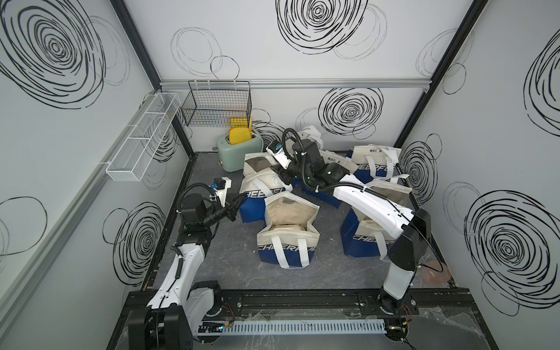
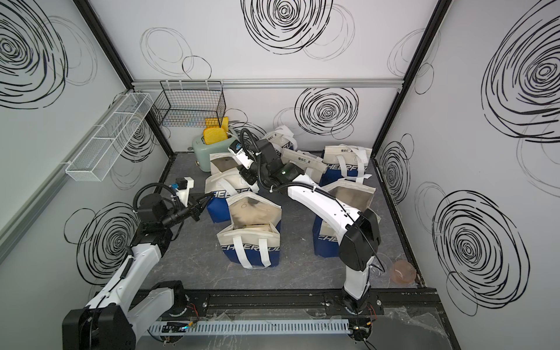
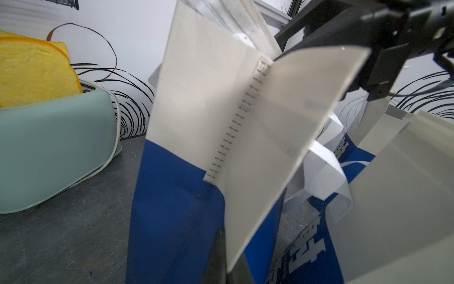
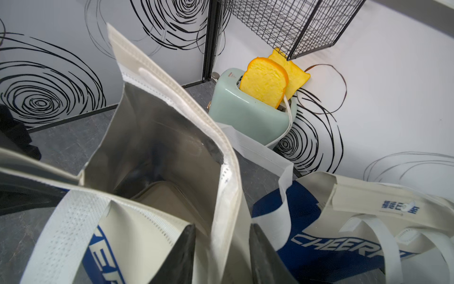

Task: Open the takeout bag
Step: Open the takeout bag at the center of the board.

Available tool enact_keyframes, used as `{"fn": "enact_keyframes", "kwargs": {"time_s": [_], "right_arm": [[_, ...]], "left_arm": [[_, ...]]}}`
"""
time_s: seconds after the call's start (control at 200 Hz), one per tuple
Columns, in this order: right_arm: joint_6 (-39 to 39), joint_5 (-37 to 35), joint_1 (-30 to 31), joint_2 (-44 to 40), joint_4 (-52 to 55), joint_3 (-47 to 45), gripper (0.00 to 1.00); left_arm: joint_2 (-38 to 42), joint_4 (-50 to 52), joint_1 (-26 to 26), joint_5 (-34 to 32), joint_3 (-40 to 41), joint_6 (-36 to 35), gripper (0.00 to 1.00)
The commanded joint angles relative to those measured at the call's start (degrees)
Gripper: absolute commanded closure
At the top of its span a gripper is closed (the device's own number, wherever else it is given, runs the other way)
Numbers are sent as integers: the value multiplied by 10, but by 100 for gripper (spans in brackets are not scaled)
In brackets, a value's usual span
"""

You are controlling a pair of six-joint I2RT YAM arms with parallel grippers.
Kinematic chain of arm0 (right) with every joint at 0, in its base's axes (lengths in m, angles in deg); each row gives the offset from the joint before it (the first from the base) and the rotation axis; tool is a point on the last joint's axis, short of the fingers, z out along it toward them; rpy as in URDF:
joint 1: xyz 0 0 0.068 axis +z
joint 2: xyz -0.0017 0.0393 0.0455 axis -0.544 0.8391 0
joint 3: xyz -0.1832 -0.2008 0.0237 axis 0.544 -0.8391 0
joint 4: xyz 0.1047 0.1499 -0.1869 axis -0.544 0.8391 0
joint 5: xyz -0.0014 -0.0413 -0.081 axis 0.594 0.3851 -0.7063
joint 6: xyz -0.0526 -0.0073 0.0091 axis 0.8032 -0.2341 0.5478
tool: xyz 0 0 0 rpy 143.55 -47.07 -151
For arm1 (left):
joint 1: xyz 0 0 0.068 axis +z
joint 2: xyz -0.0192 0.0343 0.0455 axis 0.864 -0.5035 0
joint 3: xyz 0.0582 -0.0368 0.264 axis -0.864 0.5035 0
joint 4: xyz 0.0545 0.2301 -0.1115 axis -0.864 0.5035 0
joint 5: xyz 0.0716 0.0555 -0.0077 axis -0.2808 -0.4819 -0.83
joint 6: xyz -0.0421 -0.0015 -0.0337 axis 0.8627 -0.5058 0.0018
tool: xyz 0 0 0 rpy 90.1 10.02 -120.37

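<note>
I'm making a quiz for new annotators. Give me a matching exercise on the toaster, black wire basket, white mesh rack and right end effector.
Things: 1 toaster; 2 black wire basket; 3 white mesh rack; 4 right end effector.
States: A hangs on the back wall; B open, astride a takeout bag's rim; C holds a yellow bread slice; D fixed to the left wall.
Pairs: 1-C; 2-A; 3-D; 4-B.

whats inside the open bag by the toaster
In the bag: silver lining and the top of a beige container at the bottom. What the container holds cannot be seen.
</note>
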Motion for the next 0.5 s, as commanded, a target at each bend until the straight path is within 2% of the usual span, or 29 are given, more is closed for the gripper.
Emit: {"fn": "enact_keyframes", "kwargs": {"time_s": [0.0,0.18,0.265,0.31,0.4,0.495], "right_arm": [[1,-8,4,-21,3,-9,62],[-4,-16,3,-18,0,-6,72],[-9,-20,3,-17,-1,-6,86],[-12,-28,2,-17,-3,-4,100],[-17,-48,2,-19,-5,-3,100],[-14,-70,0,-25,-9,-4,100]], "left_arm": [[10,-33,-2,7,-1,-11,100],[10,-32,-2,7,-1,-10,100],[10,-30,-2,5,-2,-11,100],[10,-27,-2,-1,-3,-13,100],[9,-9,-1,-28,-4,-21,100],[6,25,1,-90,-6,-37,100]]}}
